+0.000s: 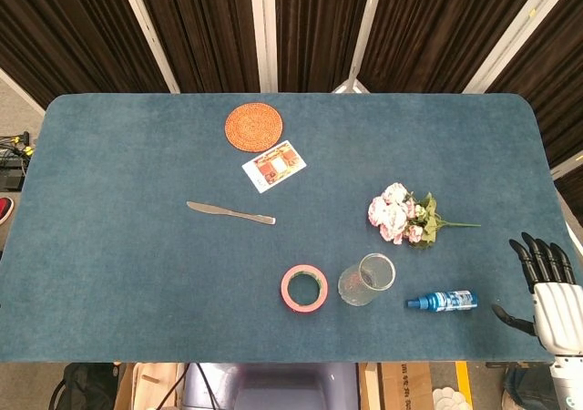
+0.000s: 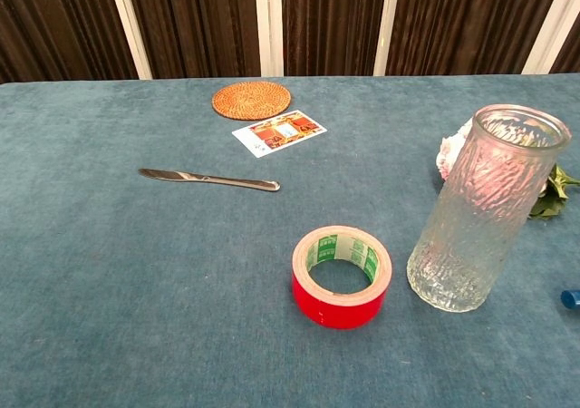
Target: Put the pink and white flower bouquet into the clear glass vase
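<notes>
1. The bouquet [image 1: 405, 219] is lying flat, at about one o'clock of the glass vase [image 1: 366, 280], near but apart, stems pointing to three o'clock, probably for a side grasp.
2. The vase is standing upright, mouth clear for loading.
3. The right hand [image 1: 545, 288] is hovering at the table's four o'clock edge, fingers spread wide, holding nothing; no left hand is showing.

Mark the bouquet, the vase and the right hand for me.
bouquet [image 1: 397, 213], head view, on the pink and white blooms.
vase [image 2: 480, 218], chest view, on the glass wall.
right hand [image 1: 551, 292], head view, on the palm.
</notes>
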Robot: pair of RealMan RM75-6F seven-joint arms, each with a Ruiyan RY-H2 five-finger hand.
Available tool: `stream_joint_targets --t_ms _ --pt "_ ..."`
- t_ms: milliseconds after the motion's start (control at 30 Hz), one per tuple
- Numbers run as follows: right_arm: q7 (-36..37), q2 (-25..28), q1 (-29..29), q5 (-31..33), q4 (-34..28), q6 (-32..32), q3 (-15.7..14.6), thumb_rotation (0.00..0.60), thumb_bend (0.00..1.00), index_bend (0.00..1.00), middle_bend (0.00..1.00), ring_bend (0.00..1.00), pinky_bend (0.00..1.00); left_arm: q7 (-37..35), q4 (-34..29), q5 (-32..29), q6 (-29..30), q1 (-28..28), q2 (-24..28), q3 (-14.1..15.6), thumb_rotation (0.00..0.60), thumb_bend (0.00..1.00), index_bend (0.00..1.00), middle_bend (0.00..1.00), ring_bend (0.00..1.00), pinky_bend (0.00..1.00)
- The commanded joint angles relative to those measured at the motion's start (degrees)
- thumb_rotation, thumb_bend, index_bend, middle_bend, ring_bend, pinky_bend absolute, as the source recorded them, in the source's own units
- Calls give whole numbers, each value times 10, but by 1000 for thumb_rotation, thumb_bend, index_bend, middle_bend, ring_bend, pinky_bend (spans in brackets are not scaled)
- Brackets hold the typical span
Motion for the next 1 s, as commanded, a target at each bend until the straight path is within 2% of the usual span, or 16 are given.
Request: stream_joint_targets --t_ms 33,267,433,733,867,1000 --pt "1 2 3 -1 -1 -7 -3 600 51 102 50 14 0 -6 0 0 2 0 2 -1 600 217 74 0 0 49" --pt "-6 -3 4 -12 -2 -6 -7 600 51 102 51 14 0 -18 -1 1 4 3 5 1 600 217 74 0 0 49" --pt "-3 -10 22 -3 -8 -34 0 600 52 102 51 14 0 -6 -2 6 2 1 1 2 600 217 73 0 0 49" --pt "-58 19 109 112 -56 -175 58 600 52 102 50 14 0 4 -8 -4 5 2 -1 -1 600 217 73 0 0 49" --pt "-70 23 156 182 -52 -249 83 600 51 102 50 14 0 15 -11 -4 5 2 -3 -1 600 217 73 0 0 49" --pt "-83 19 198 244 -41 -321 95 600 51 102 50 14 0 24 -15 -9 4 1 -5 -2 600 217 73 0 0 49"
